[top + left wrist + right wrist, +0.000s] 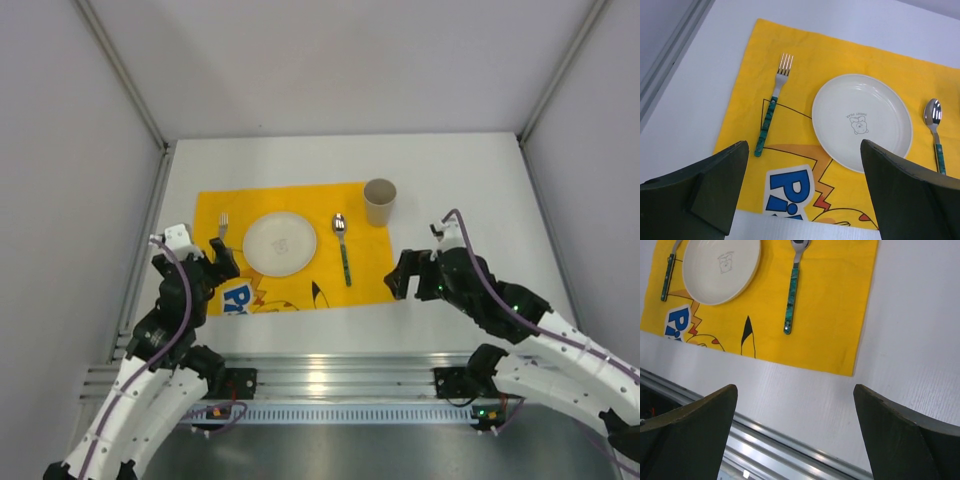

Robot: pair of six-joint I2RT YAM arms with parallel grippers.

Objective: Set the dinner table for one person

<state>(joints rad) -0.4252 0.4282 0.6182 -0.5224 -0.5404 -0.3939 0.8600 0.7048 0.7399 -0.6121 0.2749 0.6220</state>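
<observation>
Bearing blue letters "Pi", the yellow mat (840, 55) holds a printed plate (885, 105).

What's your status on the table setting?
Left gripper, right gripper open, empty. Table: fork, plate, spoon on mat, cup at its corner. Nothing in the way.

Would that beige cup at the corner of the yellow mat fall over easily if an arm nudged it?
Probably. The cup stands upright and looks taller than wide, so a push near its rim would likely tip it. It looks thin-walled, perhaps paper, so probably light. On its side, its round body could roll.
</observation>
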